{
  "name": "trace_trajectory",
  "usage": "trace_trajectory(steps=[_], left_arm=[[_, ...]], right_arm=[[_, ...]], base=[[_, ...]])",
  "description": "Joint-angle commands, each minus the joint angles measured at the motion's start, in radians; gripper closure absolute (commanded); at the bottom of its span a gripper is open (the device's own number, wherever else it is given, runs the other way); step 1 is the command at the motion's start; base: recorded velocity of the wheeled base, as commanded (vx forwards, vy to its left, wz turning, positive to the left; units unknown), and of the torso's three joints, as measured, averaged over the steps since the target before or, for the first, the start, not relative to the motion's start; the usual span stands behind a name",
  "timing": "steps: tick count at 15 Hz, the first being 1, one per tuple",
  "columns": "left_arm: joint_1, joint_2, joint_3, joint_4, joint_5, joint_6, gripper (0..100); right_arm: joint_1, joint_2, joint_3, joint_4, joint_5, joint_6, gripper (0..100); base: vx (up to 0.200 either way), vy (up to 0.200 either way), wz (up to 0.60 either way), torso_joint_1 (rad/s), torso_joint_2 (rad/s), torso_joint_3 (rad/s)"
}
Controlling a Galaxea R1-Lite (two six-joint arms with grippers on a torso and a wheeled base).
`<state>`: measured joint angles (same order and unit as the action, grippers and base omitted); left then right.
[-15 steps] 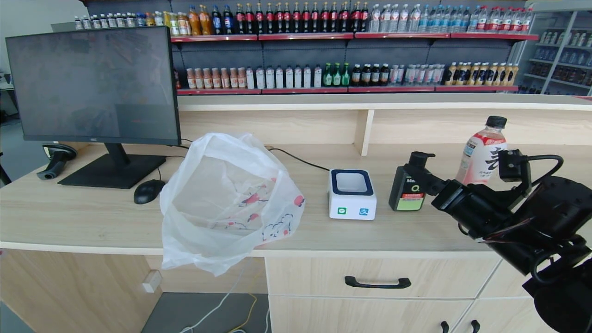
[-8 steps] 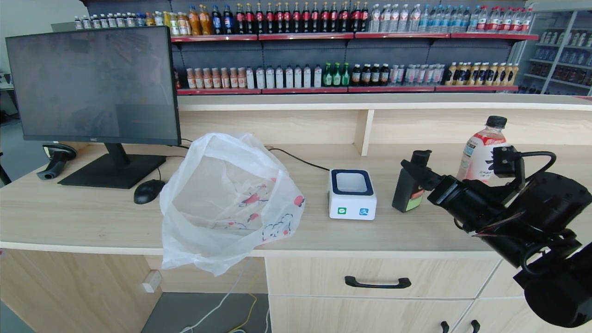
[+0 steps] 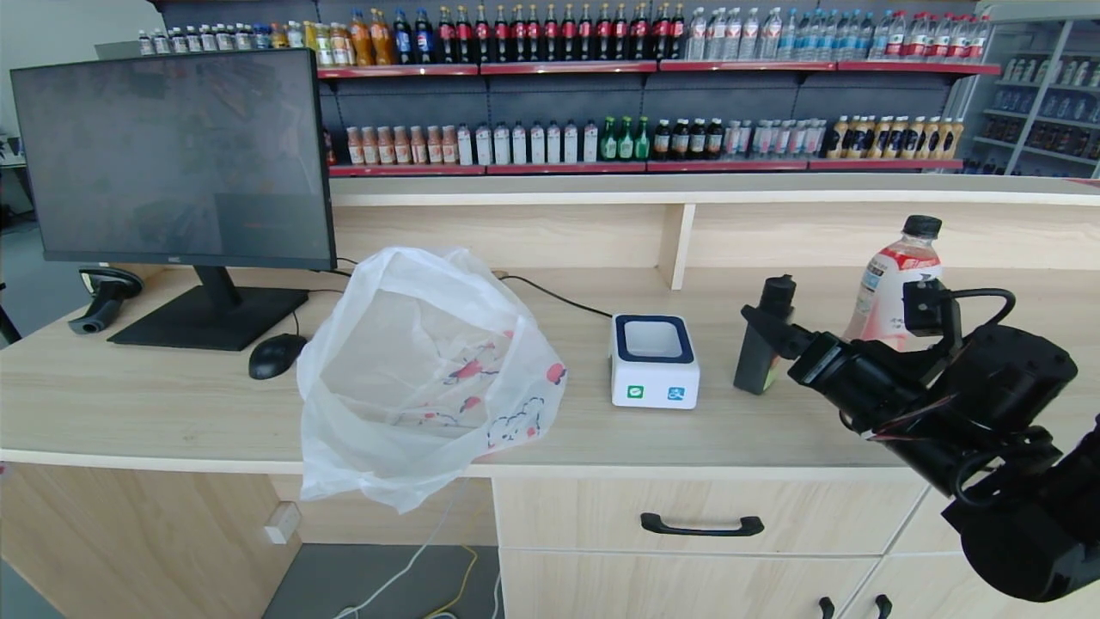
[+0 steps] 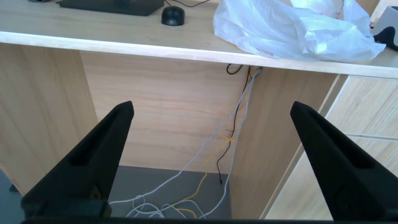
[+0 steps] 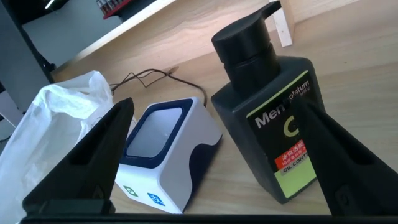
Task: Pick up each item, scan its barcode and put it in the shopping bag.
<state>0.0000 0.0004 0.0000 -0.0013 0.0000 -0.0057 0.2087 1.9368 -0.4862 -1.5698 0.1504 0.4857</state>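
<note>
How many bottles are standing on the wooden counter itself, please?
2. A black pump bottle stands just right of the white scanner; a pink drink bottle stands behind it, farther right. The bag could hide more.

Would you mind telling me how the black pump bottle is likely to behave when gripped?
The pump bottle looks like rigid plastic, so it probably won't deform in the open right end effector. It stands tall on a narrow base, so a sideways nudge may tip it. Its smooth sides could slip.

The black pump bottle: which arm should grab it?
The right. The right gripper is open, close up to the black pump bottle. The left gripper is open in front of the counter, far off.
</note>
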Motion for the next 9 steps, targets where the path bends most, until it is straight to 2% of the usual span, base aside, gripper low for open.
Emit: trace_trajectory(steps=[1, 9], left_arm=[[0.000, 0.000, 0.000, 0.000, 0.000, 0.000, 0], [0.000, 0.000, 0.000, 0.000, 0.000, 0.000, 0]], right_arm=[[-0.014, 0.019, -0.009, -0.001, 0.001, -0.001, 0], [-0.020, 0.051, -0.049, -0.001, 0.001, -0.003, 0]], base=[[0.000, 0.000, 0.00, 0.000, 0.00, 0.000], [0.000, 0.000, 0.00, 0.000, 0.00, 0.000]])
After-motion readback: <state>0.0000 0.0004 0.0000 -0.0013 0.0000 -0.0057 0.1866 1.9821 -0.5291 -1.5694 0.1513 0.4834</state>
